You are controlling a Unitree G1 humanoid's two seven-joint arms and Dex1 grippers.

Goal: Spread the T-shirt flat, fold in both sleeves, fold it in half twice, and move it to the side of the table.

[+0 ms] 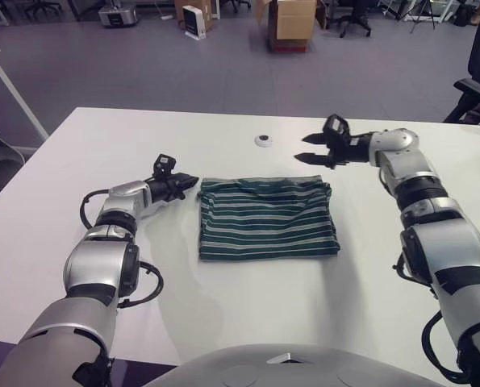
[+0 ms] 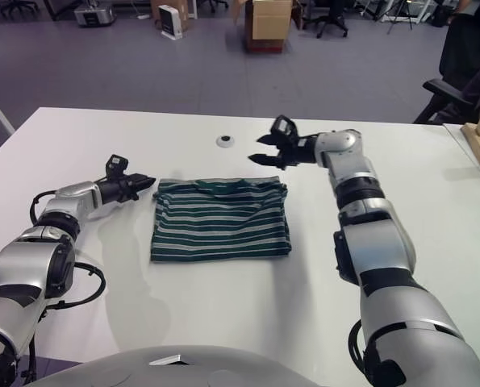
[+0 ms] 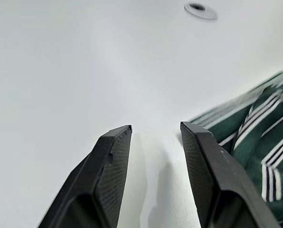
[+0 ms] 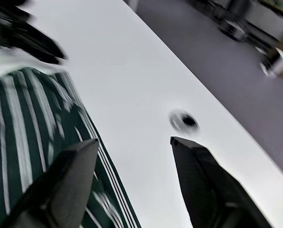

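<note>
One white table (image 1: 223,306) is seen spread across the scene, and one T-shirt (image 1: 268,219) (dark green with thin white stripes) is laid at its middle, folded into a rough rectangle whose far edge is slightly rumpled. The shirt is kept well apart from every table edge.

One cardboard box (image 1: 291,22) is seen on the floor beyond the far side of the table, its flaps raised; what is held inside cannot be told.

Two grippers are counted. The left gripper (image 1: 187,181) is held low over the table just beside the shirt's far left corner, pointed right toward it; its two fingers (image 3: 110,161) are shown a little apart in the left wrist view, with bare tabletop between them and nothing gripped. Whether the tips touch the cloth cannot be told. The right gripper (image 1: 302,149) is held above the table just beyond the shirt's far right corner, pointed left, its fingers spread wide and nothing held.

One small round white disc (image 1: 263,140) with a dark centre is set into the table on the far side, just left of the right gripper.
</note>
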